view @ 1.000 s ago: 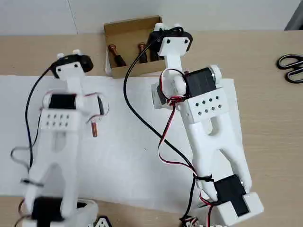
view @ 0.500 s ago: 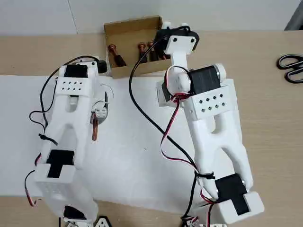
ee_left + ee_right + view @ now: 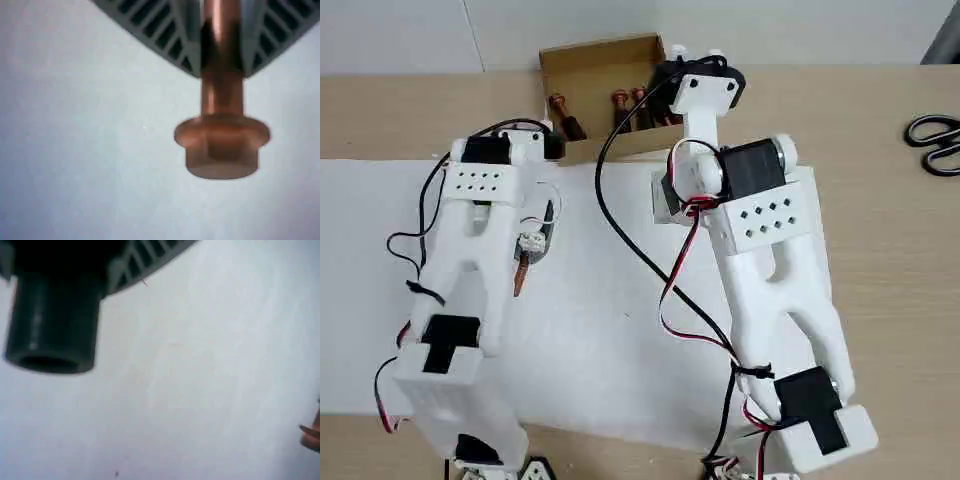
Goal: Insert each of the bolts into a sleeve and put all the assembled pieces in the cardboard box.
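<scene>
Left gripper [image 3: 221,67] is clenched on the bolt [image 3: 221,145] shank, head free, over the paper [image 3: 580,330] at 9 o'clock in the high view. Right gripper [image 3: 55,265] grasps the sleeve [image 3: 52,322] near the box [image 3: 590,78] at 12. The bolt is probably stiff, smooth and slippery, so grip mid-shank. The sleeve looks rigid and light. Wrist views show the grips. The high view shows pieces [image 3: 563,108] in the box.

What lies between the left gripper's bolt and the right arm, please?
In the high view, only white paper, crossed by a black cable.
</scene>
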